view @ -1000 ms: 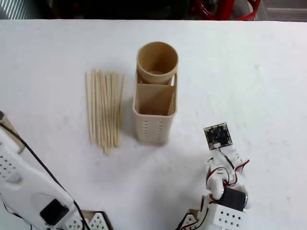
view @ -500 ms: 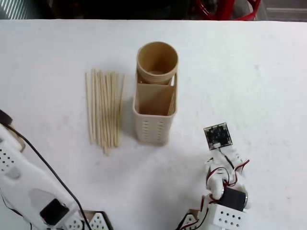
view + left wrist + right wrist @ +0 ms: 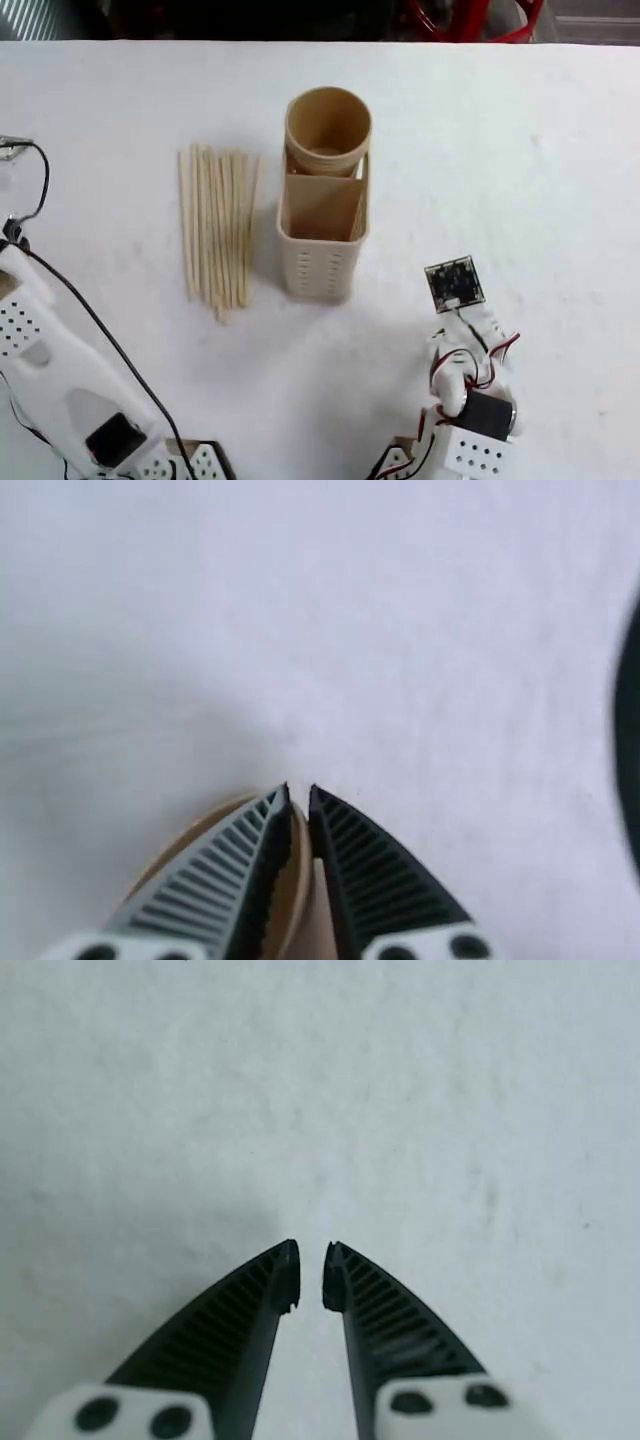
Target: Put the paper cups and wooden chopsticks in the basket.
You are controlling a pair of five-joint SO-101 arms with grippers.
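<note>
A tan, perforated basket [image 3: 320,265] stands mid-table, and a paper cup [image 3: 328,128] sits upright in its far compartment. The near compartment looks empty. Several wooden chopsticks [image 3: 215,230] lie in a loose bundle on the table just left of the basket. My left gripper [image 3: 298,792] is shut on the wall of a second paper cup [image 3: 200,825], above bare table. The left arm [image 3: 60,380] runs along the table's left edge. My right gripper [image 3: 310,1260] hangs shut over bare table with nothing in it; its arm [image 3: 465,395] stands at the near right.
The white table [image 3: 520,150] stretches wide on the right and behind the basket. A dark cable [image 3: 40,190] loops from the left arm at the left edge. Red metal legs [image 3: 470,20] stand beyond the far edge.
The left arm has swung away from the near edge, farther up the left side of the table. The right arm, basket and chopsticks have not moved.
</note>
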